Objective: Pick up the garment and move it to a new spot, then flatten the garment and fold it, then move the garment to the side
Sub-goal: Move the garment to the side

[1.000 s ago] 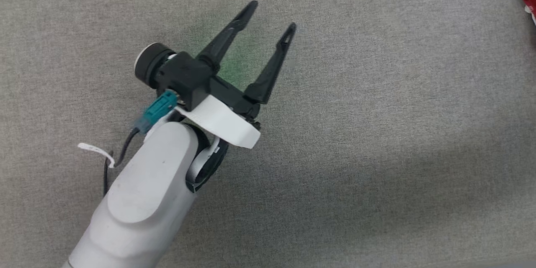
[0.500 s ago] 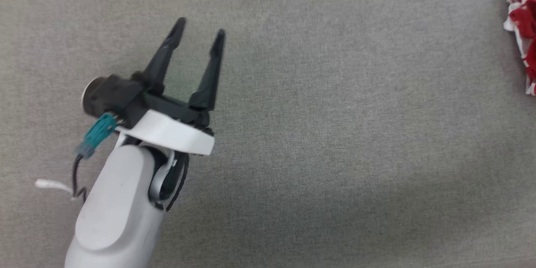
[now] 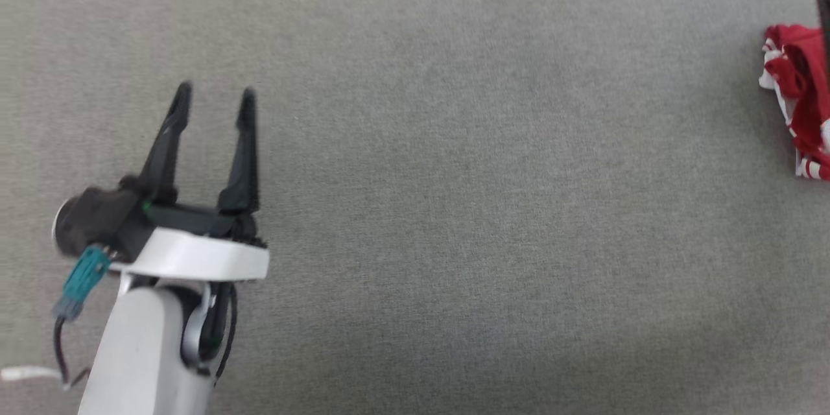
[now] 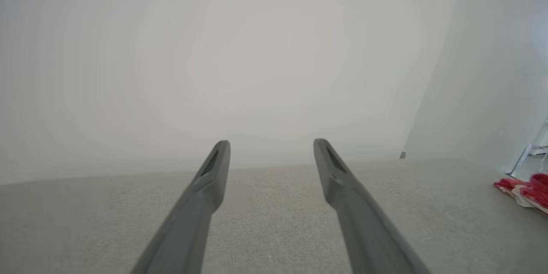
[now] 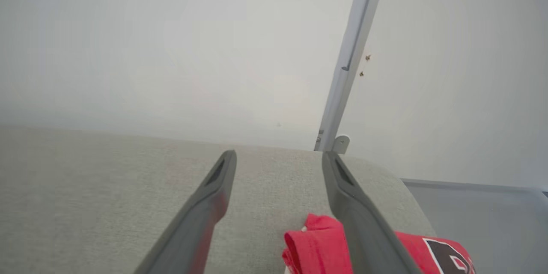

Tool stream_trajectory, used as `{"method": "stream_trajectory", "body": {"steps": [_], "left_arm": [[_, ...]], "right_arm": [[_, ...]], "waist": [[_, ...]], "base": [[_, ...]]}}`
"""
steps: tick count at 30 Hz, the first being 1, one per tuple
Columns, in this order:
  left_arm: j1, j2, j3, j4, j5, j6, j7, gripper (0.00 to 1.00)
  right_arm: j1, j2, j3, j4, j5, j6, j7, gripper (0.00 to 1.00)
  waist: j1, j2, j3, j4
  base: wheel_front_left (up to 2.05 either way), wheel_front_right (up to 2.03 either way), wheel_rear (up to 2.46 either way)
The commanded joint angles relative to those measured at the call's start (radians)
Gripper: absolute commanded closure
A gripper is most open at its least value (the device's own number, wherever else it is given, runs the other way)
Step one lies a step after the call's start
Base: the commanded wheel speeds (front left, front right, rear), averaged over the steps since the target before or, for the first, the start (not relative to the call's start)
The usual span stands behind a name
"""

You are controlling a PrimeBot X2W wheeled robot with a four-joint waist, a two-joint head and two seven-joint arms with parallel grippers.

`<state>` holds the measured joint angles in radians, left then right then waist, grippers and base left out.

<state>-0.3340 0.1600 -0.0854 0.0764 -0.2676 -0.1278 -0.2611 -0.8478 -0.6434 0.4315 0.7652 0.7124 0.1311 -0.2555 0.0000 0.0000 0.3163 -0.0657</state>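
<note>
— Where are we finding the garment (image 3: 796, 94)?

— It is lying bunched at the far right edge of the head view, on the grey cloth surface (image 3: 454, 220). Its long side is running top to bottom of the frame. In the right wrist view the garment (image 5: 317, 244) is sitting at the bottom, just under the right gripper (image 5: 278, 154). It is partly behind the right-hand finger, with black print showing.

— And our grippers?

— Both are standing spread and holding nothing. The left gripper (image 3: 215, 92) is hovering at the lower left of the head view, well apart from the cloth. In its wrist view the garment (image 4: 524, 190) is showing small at the lower right edge.

— So which arm are we counting as nearer?

— The right one, clearly. From the left gripper, the garment is lying away to the right, across the whole bare surface.

— How far along are we judging this?

— We are not settling that. A bundle at the side with released jaws fits a heap waiting to be lifted, and equally a folded shirt set aside. We cannot tell whether it is neatly folded.
</note>
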Motion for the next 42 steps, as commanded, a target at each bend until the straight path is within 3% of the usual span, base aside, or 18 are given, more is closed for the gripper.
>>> {"method": "stream_trajectory", "body": {"steps": [1, 8, 20, 30, 42], "left_arm": [[0.017, -0.003, 0.008, -0.006, 0.008, -0.003, -0.005, 0.0], [0.128, -0.017, 0.079, -0.034, 0.032, -0.003, -0.005, 0.0], [0.32, -0.055, 0.176, -0.084, 0.037, -0.003, -0.005, 0.0], [0.426, -0.057, 0.161, -0.088, 0.026, -0.003, -0.005, 0.0], [0.467, -0.08, 0.153, -0.08, 0.006, -0.003, -0.005, 0.0]], "right_arm": [[0.021, 0.005, -0.005, -0.013, -0.002, -0.001, -0.007, 0.0], [0.217, 0.05, -0.188, -0.229, -0.125, -0.001, -0.009, 0.0], [0.622, 0.239, -0.45, -0.489, -0.278, -0.001, -0.009, 0.0], [0.797, 0.357, -0.503, -0.576, -0.302, -0.001, -0.01, 0.0], [0.888, 0.426, -0.514, -0.627, -0.342, -0.001, -0.01, 0.0]], "waist": [[0.0, 0.0, -0.017, 0.011], [0.0, 0.0, -0.077, 0.047], [0.0, 0.0, -0.165, 0.117], [0.0, 0.0, -0.21, 0.143], [0.0, 0.0, -0.247, 0.135]], "base": [[0.0, 0.0, 0.0], [0.0, 0.0, 0.0], [0.0, 0.0, 0.0], [0.0, 0.0, 0.0], [0.0, 0.0, 0.0]]}}
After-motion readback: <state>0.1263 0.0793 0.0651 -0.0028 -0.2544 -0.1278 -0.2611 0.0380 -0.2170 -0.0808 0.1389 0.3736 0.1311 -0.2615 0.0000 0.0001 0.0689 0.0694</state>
